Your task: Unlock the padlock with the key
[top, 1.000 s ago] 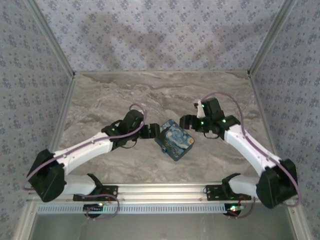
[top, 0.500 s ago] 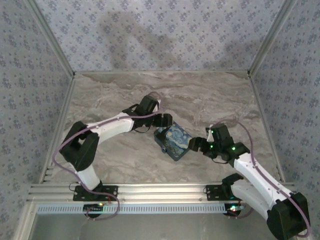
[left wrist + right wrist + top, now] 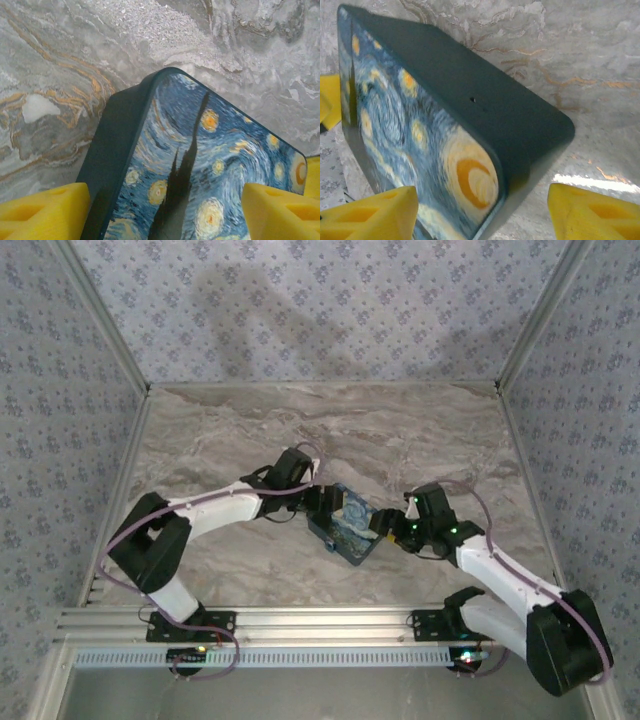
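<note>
Two pincers sit at the painted box (image 3: 350, 525), which lies flat on the marble table (image 3: 420, 430). My left pincer (image 3: 318, 507) is open wide, with its yellow fingers above one end of the box. My right pincer (image 3: 386, 528) is open wide at the other end. Neither one looks to be squeezing. I guess the padlock and key are inside, but I cannot tell. The box looks hard, smooth and a bit slippery, so I would grip its flat dark sides.

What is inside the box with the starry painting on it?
The box is closed, so whatever lies inside is covered. Only its painted top, dark sides and a small blue piece on one side can be seen, and it rests on the marble table.
</note>
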